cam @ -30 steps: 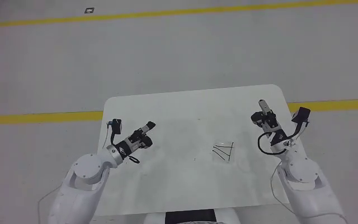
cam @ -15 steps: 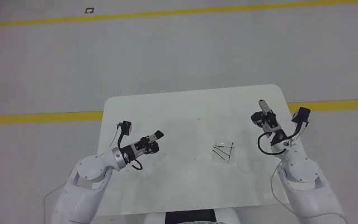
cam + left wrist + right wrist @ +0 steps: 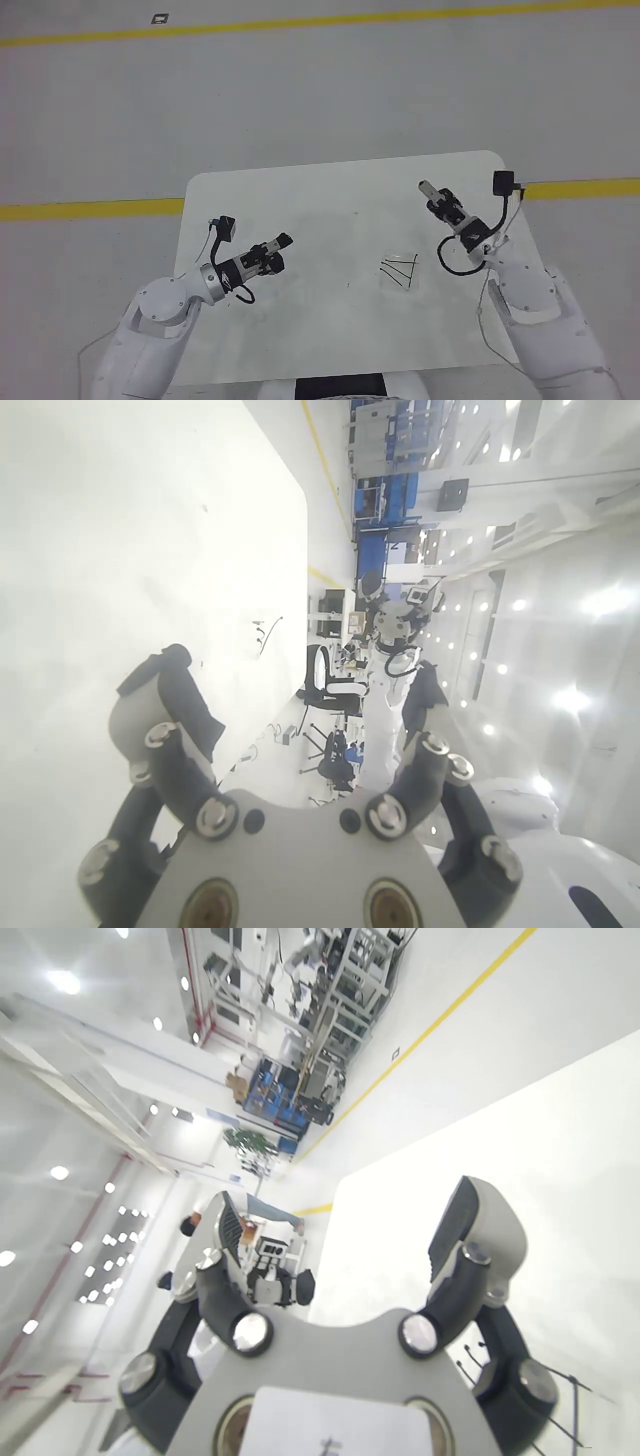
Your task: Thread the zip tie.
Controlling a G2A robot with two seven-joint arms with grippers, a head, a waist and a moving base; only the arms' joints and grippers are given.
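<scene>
Left gripper [image 3: 278, 250] [image 3: 295, 680]: jaws spread, nothing held, raised above the white table [image 3: 330, 200]. Right gripper [image 3: 432, 192] [image 3: 345, 1223]: jaws likewise released and empty. The zip ties [image 3: 399, 269] [image 3: 267, 632], a small loose cluster of thin black strips, lie flat on the table between the two grippers, well to the right of the left fingertips and nearer the right gripper, back beside its wrist. Neither gripper touches them.

White table [image 3: 330, 195] on grey floor [image 3: 300, 100], 2 yellow lines [image 3: 90, 210].
</scene>
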